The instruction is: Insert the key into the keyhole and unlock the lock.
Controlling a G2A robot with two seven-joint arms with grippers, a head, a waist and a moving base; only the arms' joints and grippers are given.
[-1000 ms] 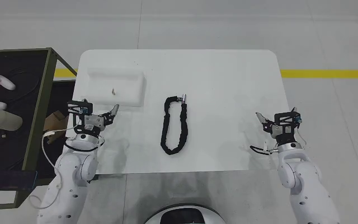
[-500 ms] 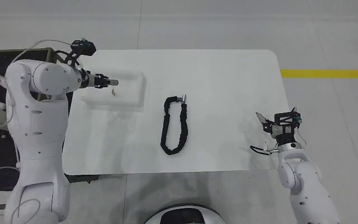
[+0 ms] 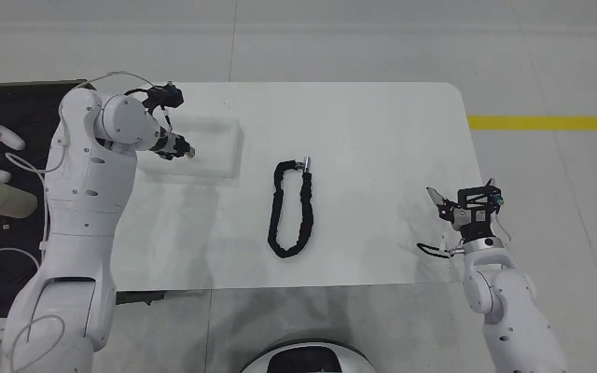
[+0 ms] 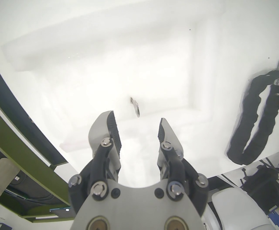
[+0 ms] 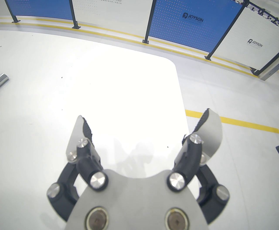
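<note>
A small metal key (image 4: 136, 107) stands on edge in the white foam tray (image 3: 213, 132), at the back left of the table. My left gripper (image 4: 137, 122) hovers just short of the key, open, with the key in line with the gap between its fingers. From above, the left gripper (image 3: 185, 150) is over the tray's middle. The black sleeved chain lock (image 3: 290, 208) lies in a loop at the table's centre, its metal lock end (image 3: 302, 166) at the far side. My right gripper (image 3: 437, 220) is open and holds nothing at the front right edge.
A dark green-framed cart (image 3: 56, 103) stands against the table's left side. The table's right edge (image 5: 181, 91) runs close beside the right gripper (image 5: 145, 115). Blue and white panels (image 5: 191, 19) stand beyond the floor's yellow line (image 3: 532, 122).
My left arm has swung up from the front left edge of the table to the foam tray and closed in on the key. The right arm has not moved.
</note>
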